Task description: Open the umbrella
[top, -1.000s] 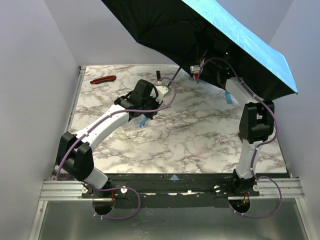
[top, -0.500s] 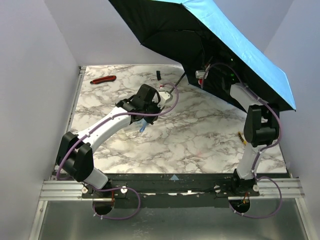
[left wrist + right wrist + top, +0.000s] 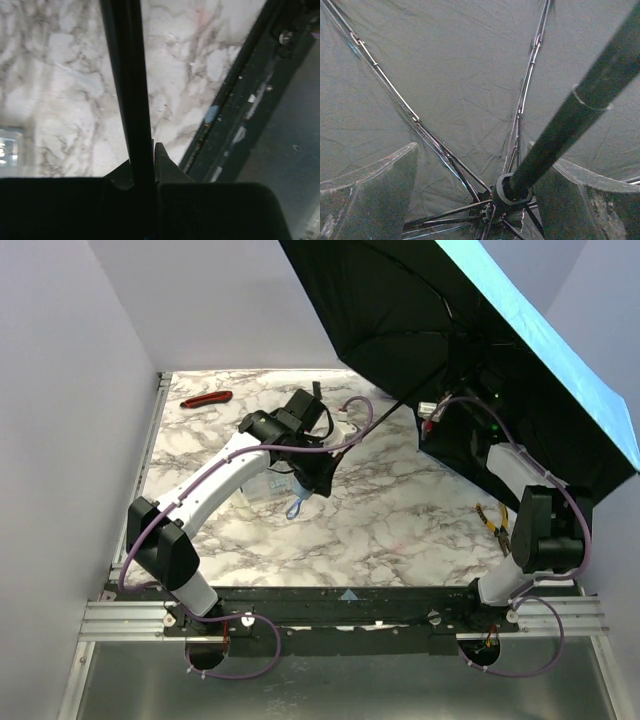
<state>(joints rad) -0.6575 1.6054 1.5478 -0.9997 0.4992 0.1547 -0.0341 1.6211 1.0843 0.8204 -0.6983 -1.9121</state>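
The umbrella (image 3: 400,310) is spread open, tilted over the back right of the table. Its black underside faces me and its sky-blue top (image 3: 545,335) shows along the right edge. My left gripper (image 3: 322,475) is shut on the thin black shaft (image 3: 127,85) low down, with the blue handle and loop (image 3: 297,506) hanging just below it. My right gripper (image 3: 432,418) sits under the canopy, open. In the right wrist view its fingers (image 3: 375,192) stand wide apart, and the shaft (image 3: 570,125) and hub (image 3: 507,195) lie between them, close by the right finger.
A red-handled tool (image 3: 207,398) lies at the back left. Yellow-handled pliers (image 3: 493,520) lie near the right arm. A clear plastic box (image 3: 262,485) sits under the left arm. Purple walls close in the sides and back, and the table's front rail (image 3: 235,115) runs close.
My right gripper has opened and let go of the umbrella's shaft. The canopy has swung to the right, and the left arm has turned with the shaft so the handle hangs lower.
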